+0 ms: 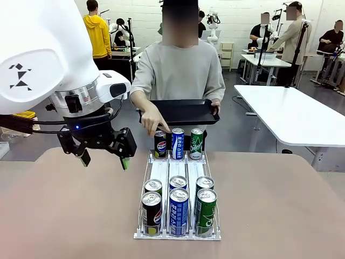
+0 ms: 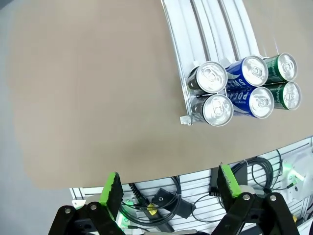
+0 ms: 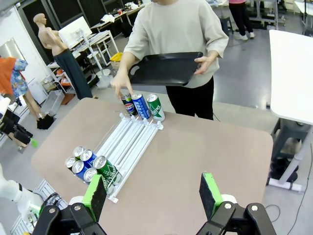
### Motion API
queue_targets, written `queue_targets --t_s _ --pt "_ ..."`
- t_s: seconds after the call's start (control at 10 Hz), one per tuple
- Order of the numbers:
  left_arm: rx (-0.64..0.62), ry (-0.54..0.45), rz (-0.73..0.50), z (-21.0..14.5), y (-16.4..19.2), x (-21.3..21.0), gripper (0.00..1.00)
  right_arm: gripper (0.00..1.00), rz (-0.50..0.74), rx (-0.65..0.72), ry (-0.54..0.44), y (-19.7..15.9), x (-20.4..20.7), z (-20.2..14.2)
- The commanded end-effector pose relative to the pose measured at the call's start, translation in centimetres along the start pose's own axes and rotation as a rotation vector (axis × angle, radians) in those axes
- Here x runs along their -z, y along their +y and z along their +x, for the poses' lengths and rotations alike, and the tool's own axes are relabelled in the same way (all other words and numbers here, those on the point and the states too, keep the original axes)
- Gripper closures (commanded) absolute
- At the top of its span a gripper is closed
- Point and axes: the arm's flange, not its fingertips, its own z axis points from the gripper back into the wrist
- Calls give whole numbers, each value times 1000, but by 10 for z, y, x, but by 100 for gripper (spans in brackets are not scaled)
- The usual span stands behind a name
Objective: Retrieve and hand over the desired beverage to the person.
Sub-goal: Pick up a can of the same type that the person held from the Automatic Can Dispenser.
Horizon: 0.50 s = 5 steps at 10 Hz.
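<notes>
Currently on the brown table (image 1: 64,216): one white three-lane rack (image 1: 160,171), set lengthwise between robot and person.

Rack, far end: three upright cans side by side.
- black Pepsi can (image 1: 160,144), lane on the robot's left
- far blue can (image 1: 178,143), middle lane
- far green can (image 1: 197,143), lane on the robot's right

Rack, near end: six upright cans in two rows of three, in the same colour order by lane.
- near black can (image 1: 151,213), near blue can (image 1: 178,211) and near green can (image 1: 205,211) stand at the rack's front stop.
- second row (image 1: 178,183) stands just behind, touching them.
- The middle stretch of the lanes is bare.

Person (image 1: 179,70): stands at the far edge of the table in a grey sweatshirt.
- pointing hand (image 1: 152,121): reaches down with the fingers loosely curled and the forefinger out. Its tip is at the top of the far blue can; contact cannot be told.
- other hand (image 1: 215,105): closed on the rim of a black tray (image 1: 183,111), held level at waist height just beyond the far cans.

Left gripper (image 1: 105,161): hangs above the table to the robot's left of the rack, level with the bare lanes. Its fingers are spread wide and grip nothing.

Right gripper (image 3: 152,196): high over the robot's right side of the table, well apart from the rack. Its fingers are spread wide and grip nothing.
</notes>
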Motion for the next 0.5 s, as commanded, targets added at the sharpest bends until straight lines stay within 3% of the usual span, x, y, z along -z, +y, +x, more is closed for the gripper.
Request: queue_targets --t_s 0.0,0.4 --pt "18 -15 6 -2 3 -4 0 0 23 -10 -9 -1 2 -1" --pt "18 -15 6 -2 3 -4 0 0 23 -10 -9 -1 2 -1"
